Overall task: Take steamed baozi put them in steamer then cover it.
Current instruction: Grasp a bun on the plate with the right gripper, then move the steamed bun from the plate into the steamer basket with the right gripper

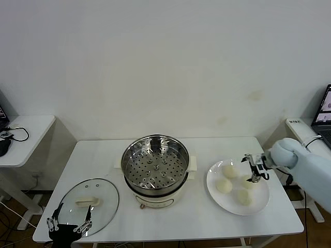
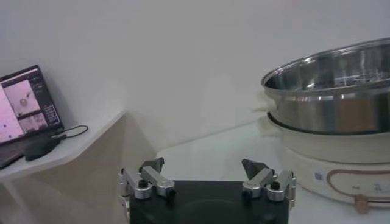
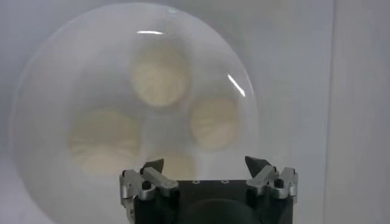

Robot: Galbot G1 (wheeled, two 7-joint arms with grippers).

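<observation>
White tabletop [image 1: 207,217] is bearing a flat white plate [image 1: 261,202] of four pale round buns [image 1: 224,185]; spread-open right gripper [image 1: 252,168] is hovering above them, while the left gripper [image 1: 70,223], also open, is idling by the clear glass lid [image 1: 88,200].

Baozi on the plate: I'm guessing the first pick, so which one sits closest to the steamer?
The leftmost baozi, at the plate's steamer-side edge; the other three lie farther right.

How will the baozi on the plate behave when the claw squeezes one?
The baozi look smooth and puffy, so probably soft, light, easily dented. Rounded shape may let one slip or roll on the white plate. The right claw hovers open above them.
</observation>
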